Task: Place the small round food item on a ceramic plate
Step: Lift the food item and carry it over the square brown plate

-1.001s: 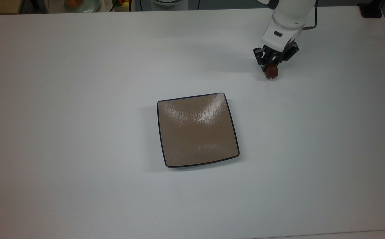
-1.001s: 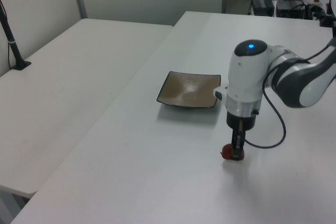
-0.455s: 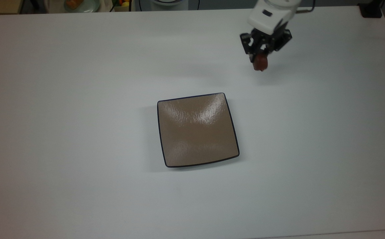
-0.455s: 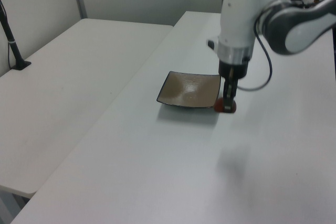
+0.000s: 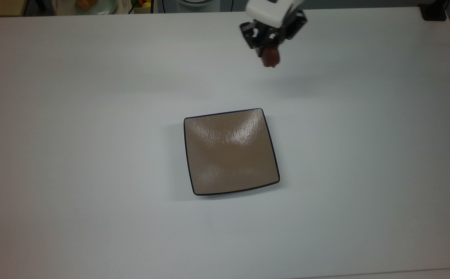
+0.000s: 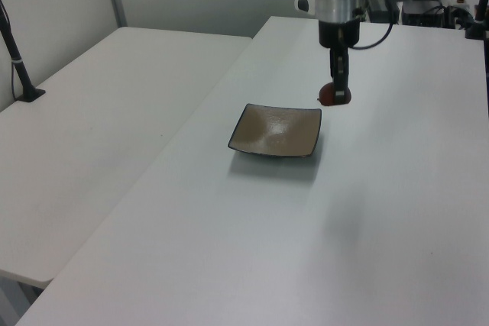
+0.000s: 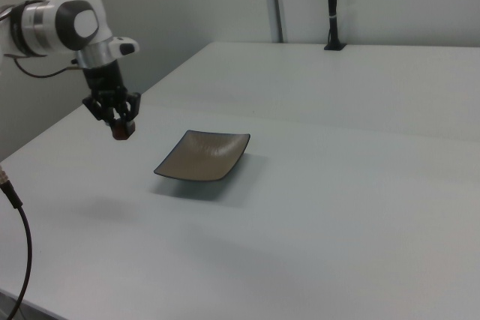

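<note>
Gripper (image 5: 270,54) pinching food (image 5: 270,59) at fingertips, high above table (image 5: 93,155), well short of plate (image 5: 231,151); small glossy lump, tip grip — could slip mid-carry or bounce off if released high

one ceramic plate (image 5: 231,153), one small round food item (image 5: 271,59)

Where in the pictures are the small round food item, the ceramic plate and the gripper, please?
small round food item (image 5: 270,59), top view, on its reddish-brown body.
ceramic plate (image 5: 231,151), top view, on its bare tan middle.
gripper (image 7: 120,127), right view, between the fingertips holding the item.
</note>
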You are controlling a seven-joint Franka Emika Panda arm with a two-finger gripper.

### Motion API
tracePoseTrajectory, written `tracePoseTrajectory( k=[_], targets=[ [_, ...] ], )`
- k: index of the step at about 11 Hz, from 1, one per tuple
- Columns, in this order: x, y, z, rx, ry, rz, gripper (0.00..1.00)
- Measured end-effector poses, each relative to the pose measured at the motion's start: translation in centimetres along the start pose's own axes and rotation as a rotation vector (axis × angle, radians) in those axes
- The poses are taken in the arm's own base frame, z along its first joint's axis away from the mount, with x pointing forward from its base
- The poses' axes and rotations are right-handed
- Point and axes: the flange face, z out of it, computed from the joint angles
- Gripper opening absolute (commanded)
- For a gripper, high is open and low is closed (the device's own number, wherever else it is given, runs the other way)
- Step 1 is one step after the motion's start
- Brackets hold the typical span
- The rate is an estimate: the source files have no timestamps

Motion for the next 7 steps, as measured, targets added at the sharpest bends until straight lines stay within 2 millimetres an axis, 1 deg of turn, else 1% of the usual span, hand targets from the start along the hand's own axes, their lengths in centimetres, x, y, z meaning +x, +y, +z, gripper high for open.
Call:
tracePoseTrajectory(
  k=[1,3,5,7],
  targets=[
    [-0.1,1.7,-0.3,0.001,-0.003,-0.015,0.33],
    [-0.1,4.6,0.0,-0.004,-0.009,-0.020,0.33],
    [0.9,6.8,0.5,-0.012,0.042,-0.013,0.33],
    [2.2,8.3,1.5,-0.019,0.098,0.004,0.33]
  ],
)
